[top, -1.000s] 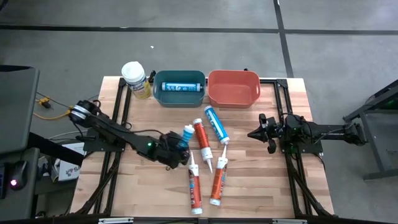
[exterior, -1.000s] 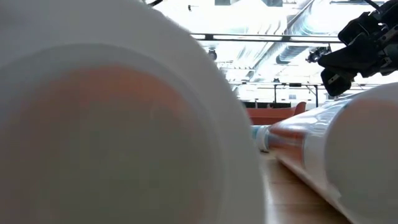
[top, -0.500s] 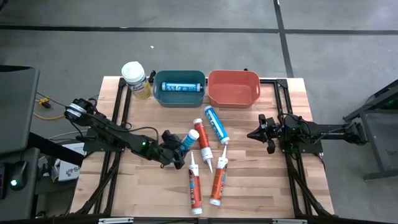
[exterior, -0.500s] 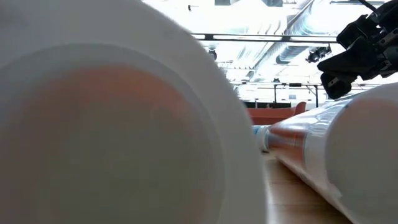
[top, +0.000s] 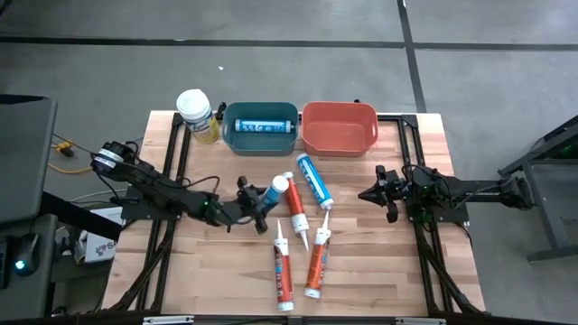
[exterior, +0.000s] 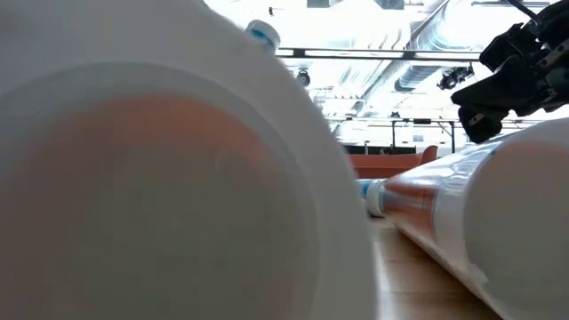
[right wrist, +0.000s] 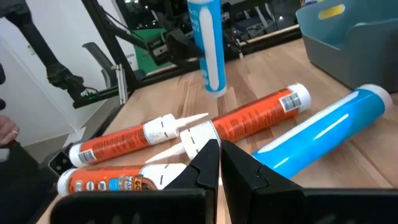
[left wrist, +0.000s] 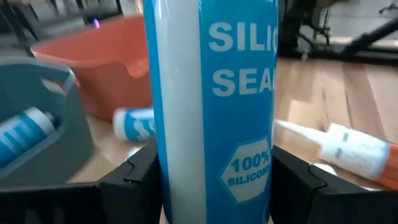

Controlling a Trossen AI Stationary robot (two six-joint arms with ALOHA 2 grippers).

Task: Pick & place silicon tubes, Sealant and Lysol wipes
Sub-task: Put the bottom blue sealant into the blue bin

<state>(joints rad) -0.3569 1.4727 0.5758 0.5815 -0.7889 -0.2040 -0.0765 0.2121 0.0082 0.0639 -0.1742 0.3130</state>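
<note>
Wooden desk point(top: 361, 271) sits on a grey concrete floor with dark lines across it; black frame rails run along both sides. The low view looks into a bright room with ceiling ducts, mostly blocked by big white tube ends right up at the lens.

At the back of the desk there's a teal bin point(top: 260, 128) with one blue tube lying inside, and a red bin point(top: 339, 127) just beside it on the right. The Lysol wipes point(top: 196, 116) stand upright at the back left, just beside the teal bin.

Left arm reaches in from the left edge toward the middle. Its pincer point(top: 256, 202) is clamped on a blue silicone tube point(top: 274, 191), lifted off the desk; the left wrist view shows that tube point(left wrist: 211, 106) filling the gap between the two fingers, label reading "100% silicone".

Right arm waits over the right side of the desk, pincer point(top: 368, 193) pointing toward the middle with fingers together, holding nothing.

Loose on the desk in the middle: a second blue tube point(top: 313, 181) lying at an angle, an orange tube point(top: 294, 205) just left of it, and two more orange tubes point(top: 284, 269) point(top: 317, 262) nearer the front, nozzles pointing toward the back.
</note>
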